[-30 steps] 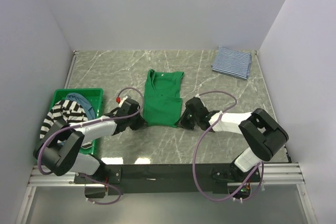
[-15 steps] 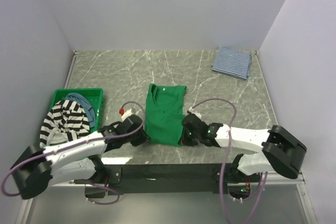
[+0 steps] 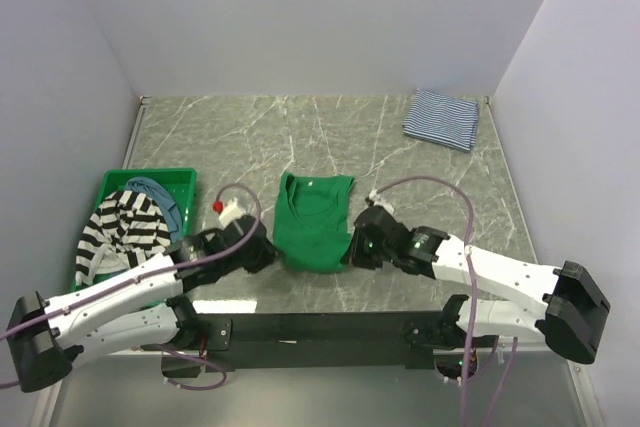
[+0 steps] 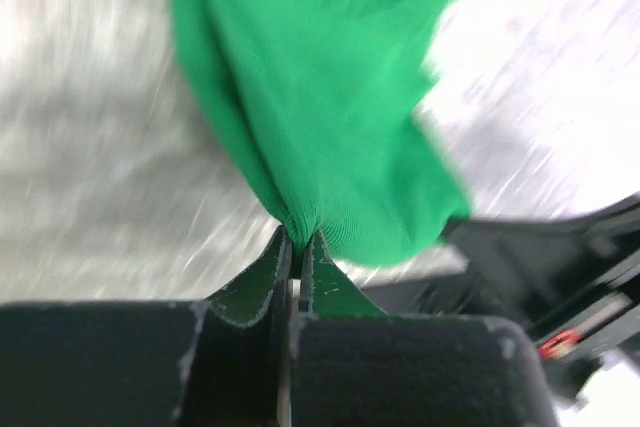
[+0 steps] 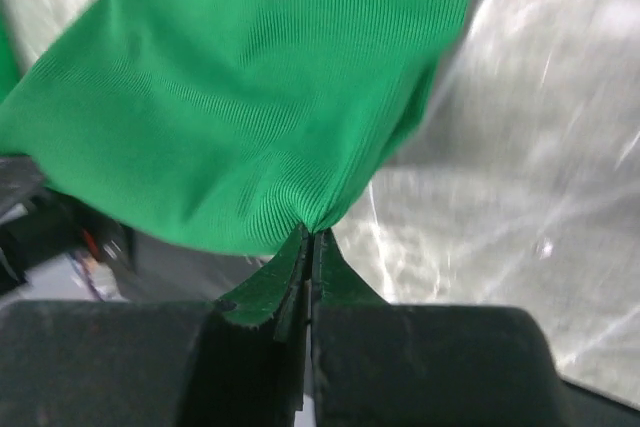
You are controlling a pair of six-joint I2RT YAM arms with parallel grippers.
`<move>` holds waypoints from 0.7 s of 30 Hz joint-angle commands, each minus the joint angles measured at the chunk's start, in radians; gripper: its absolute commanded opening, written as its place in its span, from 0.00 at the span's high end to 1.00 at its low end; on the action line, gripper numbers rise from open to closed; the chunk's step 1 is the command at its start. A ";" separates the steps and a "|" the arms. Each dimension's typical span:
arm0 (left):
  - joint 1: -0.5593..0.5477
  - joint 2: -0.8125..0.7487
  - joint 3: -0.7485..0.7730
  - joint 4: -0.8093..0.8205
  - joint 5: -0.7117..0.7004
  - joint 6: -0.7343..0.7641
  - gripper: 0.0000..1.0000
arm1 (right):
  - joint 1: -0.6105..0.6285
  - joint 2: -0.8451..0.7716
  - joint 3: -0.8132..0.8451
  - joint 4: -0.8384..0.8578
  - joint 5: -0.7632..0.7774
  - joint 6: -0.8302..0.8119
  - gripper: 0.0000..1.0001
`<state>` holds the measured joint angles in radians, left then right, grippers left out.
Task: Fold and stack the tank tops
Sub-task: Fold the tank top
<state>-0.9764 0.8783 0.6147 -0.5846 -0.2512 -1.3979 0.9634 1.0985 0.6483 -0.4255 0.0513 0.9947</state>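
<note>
In both wrist views the marble table (image 4: 90, 177) is smeared with blur and the green top (image 4: 320, 77) runs off the upper edge, while from above its near corners hide under the left gripper (image 3: 270, 257) and right gripper (image 3: 352, 250), and the dusty blue top (image 3: 157, 188) lies mostly buried under the black-white striped top (image 3: 125, 222)

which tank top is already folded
The thin navy-white striped top, folded at the far right corner. Left gripper and right gripper hold the green top; others lie heaped in the bin.
</note>
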 commanded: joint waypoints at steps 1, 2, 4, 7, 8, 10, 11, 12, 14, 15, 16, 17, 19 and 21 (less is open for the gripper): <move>0.115 0.062 0.114 0.060 -0.011 0.115 0.99 | -0.116 0.037 0.085 0.017 -0.034 -0.086 1.00; 0.175 0.097 0.143 0.106 0.012 0.167 0.99 | -0.142 0.066 0.100 0.034 -0.075 -0.102 1.00; 0.235 0.140 0.175 0.153 0.039 0.215 0.99 | -0.195 0.104 0.157 0.048 -0.100 -0.148 1.00; 0.329 0.249 0.259 0.224 0.079 0.283 0.99 | -0.284 0.222 0.276 0.053 -0.148 -0.214 1.00; 0.370 0.311 0.307 0.242 0.092 0.313 0.99 | -0.326 0.288 0.310 0.050 -0.156 -0.228 1.00; 0.404 0.388 0.362 0.291 0.110 0.342 0.99 | -0.377 0.360 0.414 0.044 -0.191 -0.263 1.00; 0.447 0.469 0.426 0.307 0.124 0.373 1.00 | -0.420 0.430 0.482 0.034 -0.198 -0.272 1.00; 0.465 0.513 0.459 0.325 0.142 0.381 0.99 | -0.445 0.466 0.517 0.028 -0.205 -0.287 1.00; 0.517 0.639 0.538 0.370 0.183 0.415 0.99 | -0.485 0.568 0.610 0.015 -0.215 -0.298 1.00; 0.533 0.684 0.568 0.388 0.237 0.427 0.99 | -0.521 0.605 0.638 0.011 -0.215 -0.306 1.00; 0.562 0.735 0.601 0.408 0.260 0.454 0.98 | -0.537 0.644 0.669 0.004 -0.225 -0.312 0.98; 0.570 0.834 0.672 0.410 0.274 0.468 0.85 | -0.554 0.719 0.726 -0.016 -0.229 -0.320 0.94; 0.594 0.918 0.729 0.417 0.299 0.490 0.62 | -0.586 0.809 0.770 -0.030 -0.206 -0.334 0.73; 0.611 0.996 0.770 0.440 0.331 0.490 0.48 | -0.618 0.848 0.815 -0.051 -0.200 -0.346 0.67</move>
<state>-0.3908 1.8088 1.3235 -0.2058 -0.0051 -0.9646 0.3847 1.8946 1.4048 -0.4126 -0.1581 0.6949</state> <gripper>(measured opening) 0.468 0.307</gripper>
